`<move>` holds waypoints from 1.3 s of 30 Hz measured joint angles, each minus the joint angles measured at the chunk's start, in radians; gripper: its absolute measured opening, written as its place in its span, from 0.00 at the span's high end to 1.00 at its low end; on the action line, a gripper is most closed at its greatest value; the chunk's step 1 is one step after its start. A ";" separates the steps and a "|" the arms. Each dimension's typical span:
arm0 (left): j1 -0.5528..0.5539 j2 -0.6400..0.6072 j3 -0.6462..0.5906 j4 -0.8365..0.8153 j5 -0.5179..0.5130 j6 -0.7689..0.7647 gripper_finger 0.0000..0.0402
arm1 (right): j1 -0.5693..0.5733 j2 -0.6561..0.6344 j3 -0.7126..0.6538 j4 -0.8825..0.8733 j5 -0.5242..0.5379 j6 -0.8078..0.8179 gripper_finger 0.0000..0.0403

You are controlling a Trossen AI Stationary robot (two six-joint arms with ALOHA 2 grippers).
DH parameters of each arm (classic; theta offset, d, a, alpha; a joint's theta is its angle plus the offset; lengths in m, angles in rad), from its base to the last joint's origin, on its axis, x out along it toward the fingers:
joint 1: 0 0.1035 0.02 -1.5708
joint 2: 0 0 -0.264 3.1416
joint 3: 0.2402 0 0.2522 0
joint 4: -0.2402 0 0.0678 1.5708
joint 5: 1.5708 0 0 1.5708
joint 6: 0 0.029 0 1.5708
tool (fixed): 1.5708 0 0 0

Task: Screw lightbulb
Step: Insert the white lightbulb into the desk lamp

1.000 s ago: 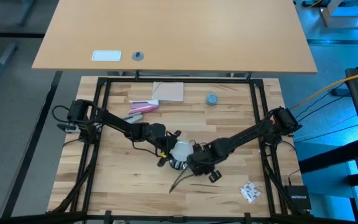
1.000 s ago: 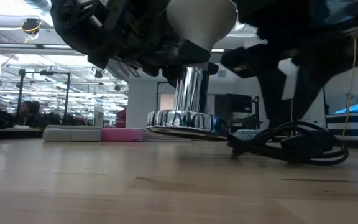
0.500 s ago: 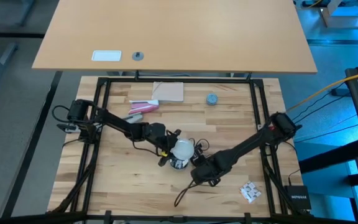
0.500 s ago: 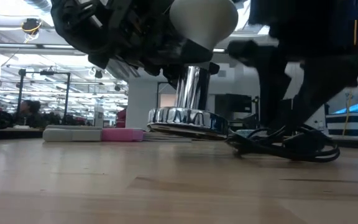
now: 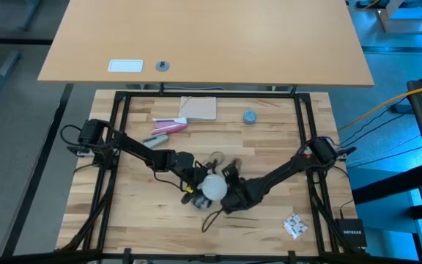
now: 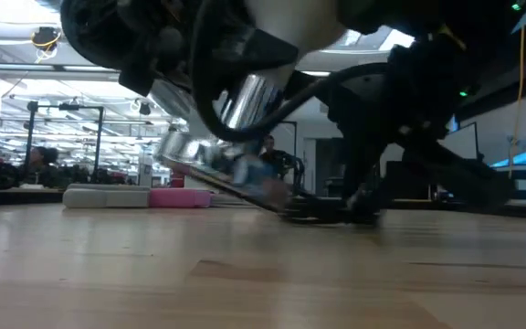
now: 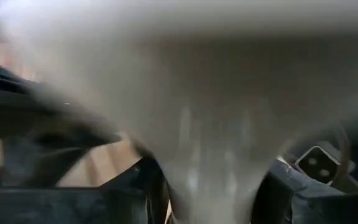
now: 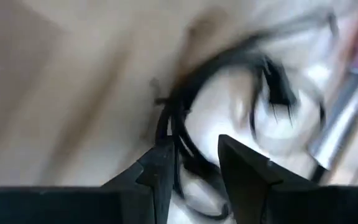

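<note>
Now lightbulb [image 5: 212, 185] clamped in left tool [image 5: 196, 185], base down into tilted socket [image 6: 231, 155]; right tool [image 8: 194, 165] part-open, cord [image 8: 179, 118] between fingers.

An overhead camera looks straight down on the pale butcher-block wooden table [image 5: 145, 213]. A tabletop-level camera faces across it; both wrist cameras sit close, all sharing its centre.
</note>
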 joint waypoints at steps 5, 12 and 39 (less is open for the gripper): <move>-0.021 0.000 0.001 0.008 0.001 -0.010 0.61 | -0.028 0.000 0.000 -0.001 0.039 -0.024 0.68; -0.014 0.000 0.001 0.005 -0.015 -0.044 0.61 | -0.013 -0.001 0.000 -0.054 0.026 -0.011 0.68; 0.063 0.000 0.001 -0.005 -0.414 -0.085 0.61 | 0.213 -0.089 0.001 -0.714 -0.220 0.376 0.68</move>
